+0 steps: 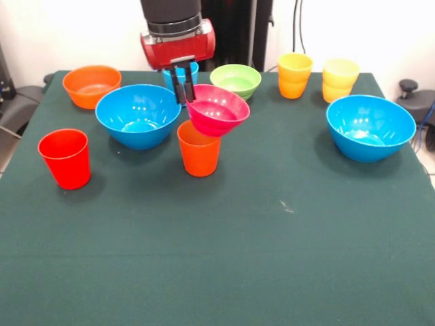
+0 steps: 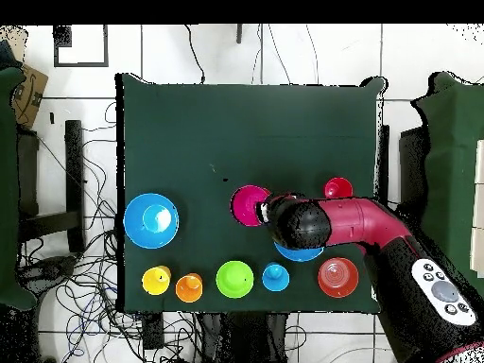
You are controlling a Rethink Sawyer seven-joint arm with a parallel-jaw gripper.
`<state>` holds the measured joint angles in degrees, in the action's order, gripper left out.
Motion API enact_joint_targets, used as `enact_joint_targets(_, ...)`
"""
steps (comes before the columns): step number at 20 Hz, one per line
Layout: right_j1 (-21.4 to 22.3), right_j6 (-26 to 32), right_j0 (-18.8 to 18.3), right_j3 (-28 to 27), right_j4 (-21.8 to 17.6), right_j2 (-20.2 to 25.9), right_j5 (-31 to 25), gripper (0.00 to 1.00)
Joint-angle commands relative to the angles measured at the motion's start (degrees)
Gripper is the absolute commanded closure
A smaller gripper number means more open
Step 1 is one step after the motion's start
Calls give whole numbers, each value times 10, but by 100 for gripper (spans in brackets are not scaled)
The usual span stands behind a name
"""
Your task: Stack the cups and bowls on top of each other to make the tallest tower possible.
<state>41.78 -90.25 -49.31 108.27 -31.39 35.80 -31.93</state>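
Hiding orange cup [image 1: 199, 155]: tilted pink bowl [image 1: 219, 110]

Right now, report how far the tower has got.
Done: only two short piles, the yellow-orange cups and pale yellow cups. In hand: the gripper pinches the pink bowl by its rim, tilted over the orange cup. Left: the blue bowls, red cup and the rest stand separate.

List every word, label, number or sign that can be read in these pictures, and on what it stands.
None can be read.
Cups, bowls, table cloth: no text or marks.
Arm: a grey panel with small buttons, their signs too small to read.
Cardboard box: a dark mark, too blurred to read.
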Motion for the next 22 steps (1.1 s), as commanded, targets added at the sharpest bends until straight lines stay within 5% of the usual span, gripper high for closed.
enact_joint_targets(1, -39, 158, -12, 7, -55, 38, -61, 100)
enact_joint_targets(22, -31, 125, -22, 11, -78, 69, -68, 100)
